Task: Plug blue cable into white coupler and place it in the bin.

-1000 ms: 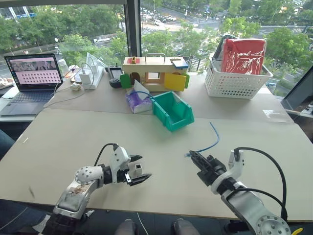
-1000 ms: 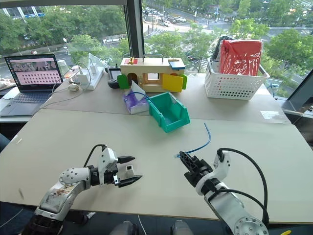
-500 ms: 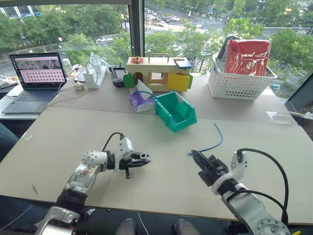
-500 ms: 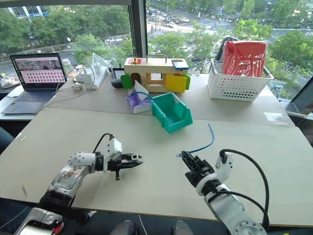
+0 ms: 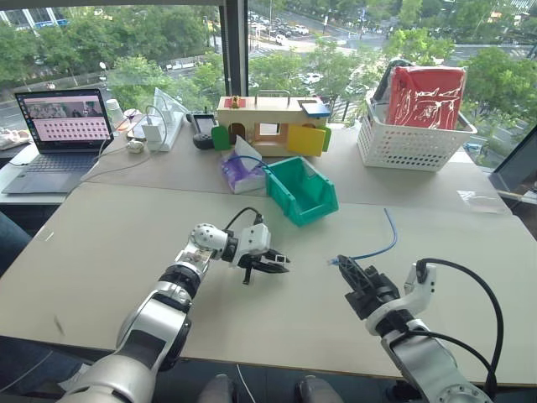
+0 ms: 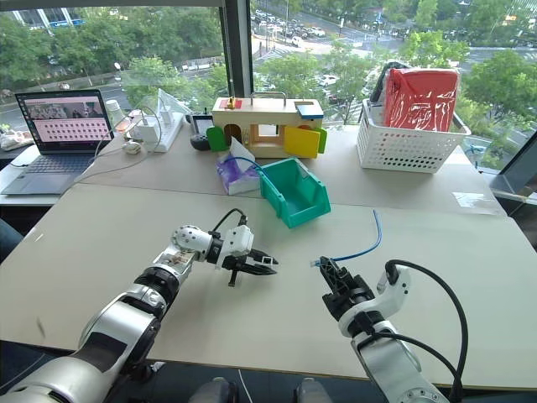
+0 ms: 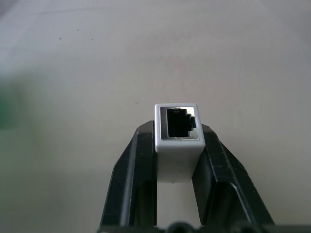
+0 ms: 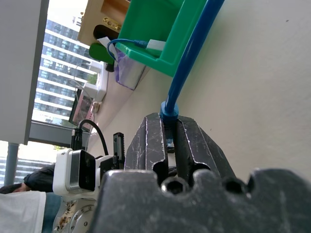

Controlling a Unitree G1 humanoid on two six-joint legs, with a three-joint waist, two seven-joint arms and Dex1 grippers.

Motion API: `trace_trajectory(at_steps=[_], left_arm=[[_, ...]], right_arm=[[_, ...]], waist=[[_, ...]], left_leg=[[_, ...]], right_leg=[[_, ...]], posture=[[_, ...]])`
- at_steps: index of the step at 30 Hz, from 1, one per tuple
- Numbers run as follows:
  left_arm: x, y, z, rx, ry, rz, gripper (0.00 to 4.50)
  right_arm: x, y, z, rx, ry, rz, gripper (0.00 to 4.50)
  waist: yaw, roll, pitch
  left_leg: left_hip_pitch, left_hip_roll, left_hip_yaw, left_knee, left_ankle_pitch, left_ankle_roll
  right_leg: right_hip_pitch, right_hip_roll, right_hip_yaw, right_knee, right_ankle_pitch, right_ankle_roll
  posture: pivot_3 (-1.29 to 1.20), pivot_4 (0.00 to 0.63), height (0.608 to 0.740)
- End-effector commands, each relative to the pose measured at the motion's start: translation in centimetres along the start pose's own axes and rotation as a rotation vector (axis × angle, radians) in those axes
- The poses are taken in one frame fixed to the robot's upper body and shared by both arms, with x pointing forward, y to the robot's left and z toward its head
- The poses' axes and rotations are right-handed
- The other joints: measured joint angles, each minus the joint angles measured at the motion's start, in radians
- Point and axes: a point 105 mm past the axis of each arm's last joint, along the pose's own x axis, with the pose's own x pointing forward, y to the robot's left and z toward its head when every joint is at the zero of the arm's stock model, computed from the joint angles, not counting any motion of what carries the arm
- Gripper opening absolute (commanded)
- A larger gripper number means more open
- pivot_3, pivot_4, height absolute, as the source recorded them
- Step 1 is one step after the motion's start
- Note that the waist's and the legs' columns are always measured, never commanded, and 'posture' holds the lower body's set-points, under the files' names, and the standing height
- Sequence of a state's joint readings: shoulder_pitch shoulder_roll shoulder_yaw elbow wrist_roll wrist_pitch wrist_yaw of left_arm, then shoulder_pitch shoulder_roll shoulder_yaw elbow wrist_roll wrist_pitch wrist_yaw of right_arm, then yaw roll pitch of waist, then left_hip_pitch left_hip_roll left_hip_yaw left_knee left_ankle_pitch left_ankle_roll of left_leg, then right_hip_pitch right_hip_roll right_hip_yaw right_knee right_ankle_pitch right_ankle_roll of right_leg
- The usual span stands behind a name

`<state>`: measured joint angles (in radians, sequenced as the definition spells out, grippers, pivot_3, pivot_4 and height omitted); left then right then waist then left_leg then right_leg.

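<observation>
- The left gripper (image 5: 270, 265) pinches the white coupler (image 7: 177, 141) by its side walls, leaving the dark socket mouth clear and facing up — likely so a plug can go straight in
- The right gripper (image 5: 347, 269) is clamped on the blue cable (image 5: 379, 243) just behind its plug; the cord's free length trails over the table (image 5: 109, 243)
- The bin (image 5: 302, 191) waits beyond both grippers, its cut-away front toward them
- No readable brand or lettering — the laptop (image 5: 57, 138) screen is too small to read
</observation>
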<state>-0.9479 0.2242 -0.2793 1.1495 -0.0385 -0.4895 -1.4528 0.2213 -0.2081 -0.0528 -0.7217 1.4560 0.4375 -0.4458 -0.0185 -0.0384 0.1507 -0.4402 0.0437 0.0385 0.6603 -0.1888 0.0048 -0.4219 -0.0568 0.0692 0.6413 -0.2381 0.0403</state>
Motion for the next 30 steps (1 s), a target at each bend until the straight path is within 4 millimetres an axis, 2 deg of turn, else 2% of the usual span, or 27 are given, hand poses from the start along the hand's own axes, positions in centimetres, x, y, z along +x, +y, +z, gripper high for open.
trace_trajectory(at_steps=[1,6,12,14,15,16,22,27,30], left_arm=[[0.1,0.6,0.8,0.067,0.041,-0.035,0.49],[0.1,1.8,1.0,0.051,0.079,0.017,0.49],[-0.3,2.4,0.2,0.022,0.129,0.072,0.49],[-0.6,2.5,-0.1,0.004,0.136,0.093,1.52],[-0.8,2.5,-0.3,-0.005,0.140,0.101,1.71],[-1.0,2.5,-0.6,-0.014,0.147,0.109,2.21],[-2.1,3.0,-0.9,-0.041,0.125,0.191,4.45],[-3.3,3.0,-1.3,-0.090,0.086,0.236,4.49],[-4.5,2.6,-1.3,-0.162,0.000,0.262,4.49]], right_arm=[[-0.5,1.2,0.9,-0.001,-0.058,0.039,0.00],[-0.7,1.3,0.7,-0.004,-0.059,0.037,0.00],[-0.9,1.2,0.7,-0.008,-0.057,0.032,0.00],[-0.9,1.2,0.7,-0.008,-0.053,0.031,0.00],[-0.9,1.2,0.7,-0.008,-0.052,0.031,0.00],[-0.9,1.2,0.7,-0.009,-0.050,0.030,0.00],[-1.0,1.1,0.5,-0.009,-0.038,0.029,0.00],[-0.8,1.1,0.4,-0.006,-0.029,0.033,0.00],[-0.7,1.1,0.3,-0.002,-0.019,0.038,0.00]], waist=[[0.000,0.000,0.000],[0.002,0.000,0.000],[0.001,0.000,0.000],[0.001,0.000,0.000],[0.001,0.000,0.000],[0.001,0.000,0.000],[0.000,0.000,0.000],[0.000,0.000,0.000],[-0.002,0.000,0.000]], left_leg=[[0.000,0.000,0.000,0.000,0.000,0.000],[0.000,0.000,-0.001,0.000,0.000,0.000],[0.000,0.000,-0.001,0.000,0.000,0.000],[0.000,0.000,-0.001,0.000,0.000,0.000],[0.000,0.000,-0.001,0.000,0.000,0.001],[0.000,0.000,-0.001,0.000,0.000,0.001],[0.000,0.000,-0.001,0.000,0.000,0.001],[0.000,0.000,-0.001,0.000,0.000,0.001],[0.000,0.000,-0.001,0.000,0.000,0.001]], right_leg=[[0.000,0.000,0.000,0.000,0.000,0.000],[0.001,0.000,0.000,0.000,0.000,0.000],[0.000,0.000,0.000,0.000,0.000,0.000],[0.001,0.000,0.000,0.000,0.000,0.000],[0.001,0.000,0.000,0.001,0.000,0.000],[0.001,0.000,0.000,0.001,0.000,0.000],[0.000,0.000,0.000,0.001,0.000,0.000],[0.000,0.000,0.000,0.001,0.000,0.000],[0.000,0.000,0.000,0.001,0.000,0.000]], posture=[[0.00,0.150,0.740],[0.00,0.150,0.740],[0.00,0.150,0.740],[0.00,0.150,0.740],[0.00,0.150,0.740],[0.00,0.150,0.740],[0.00,0.150,0.740],[0.00,0.150,0.740],[0.00,0.150,0.740]])
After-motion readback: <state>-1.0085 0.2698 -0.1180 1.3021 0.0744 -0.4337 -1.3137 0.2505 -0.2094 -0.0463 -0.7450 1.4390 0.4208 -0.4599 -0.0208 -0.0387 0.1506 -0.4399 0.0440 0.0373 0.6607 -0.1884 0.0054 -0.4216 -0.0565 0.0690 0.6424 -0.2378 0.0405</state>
